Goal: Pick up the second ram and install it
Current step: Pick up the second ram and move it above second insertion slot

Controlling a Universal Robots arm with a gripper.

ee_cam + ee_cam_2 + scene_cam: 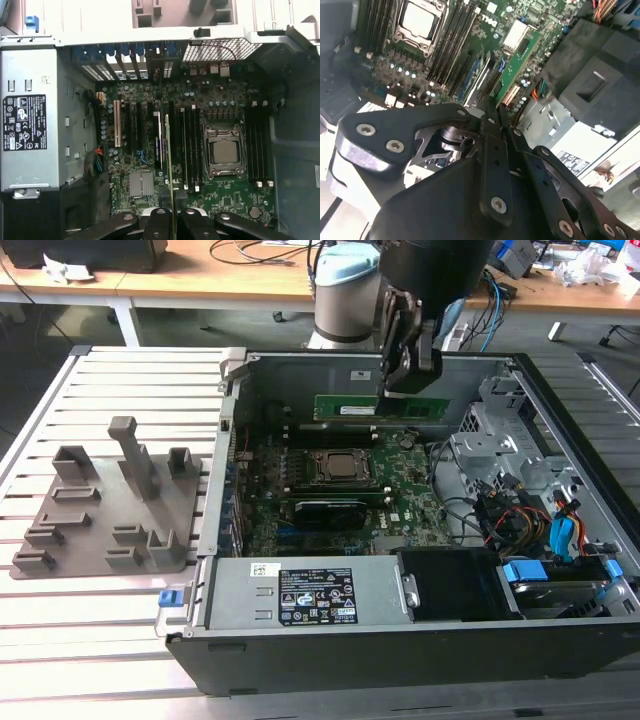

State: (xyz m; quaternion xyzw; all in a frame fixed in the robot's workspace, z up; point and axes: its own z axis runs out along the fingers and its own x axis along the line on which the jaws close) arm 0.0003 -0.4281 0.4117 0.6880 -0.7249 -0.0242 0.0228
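The second ram (345,407) is a thin green stick held level above the motherboard between the CPU socket and the power supply, high over the open computer case. My gripper (405,390) is shut on its top edge. In the first wrist view the ram (169,160) appears edge-on, running out from my gripper (170,216) over the memory slots (187,150) beside the CPU socket (225,152). In the second wrist view the ram (517,62) extends beyond my gripper (492,107) above the board. It touches no slot.
The CPU socket (330,468) lies mid-board. A grey power supply (310,590) fills the case's near side, and drive bays with cables (540,530) fill the exterior view's right. A grey fixture with upright posts (110,510) stands on the slatted table (130,370) at the exterior view's left.
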